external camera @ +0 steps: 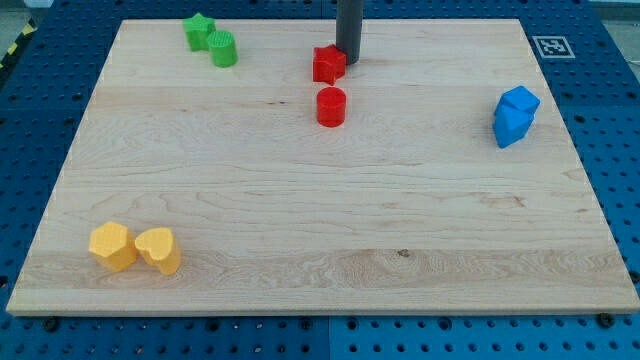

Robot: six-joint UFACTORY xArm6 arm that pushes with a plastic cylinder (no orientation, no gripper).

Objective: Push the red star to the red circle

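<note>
The red star (328, 64) lies near the top middle of the wooden board. The red circle (331, 106) is a short cylinder just below it, a small gap apart. My tip (347, 59) is the lower end of the dark rod coming down from the view's top. It stands right against the star's upper right side, touching or nearly touching it.
A green star (199, 30) and a green cylinder (223, 48) sit together at the top left. Two blue blocks (515, 114) touch at the right. Two yellow blocks (135, 247), one heart-shaped (159, 249), sit at the bottom left. The board (320, 220) lies on a blue pegboard.
</note>
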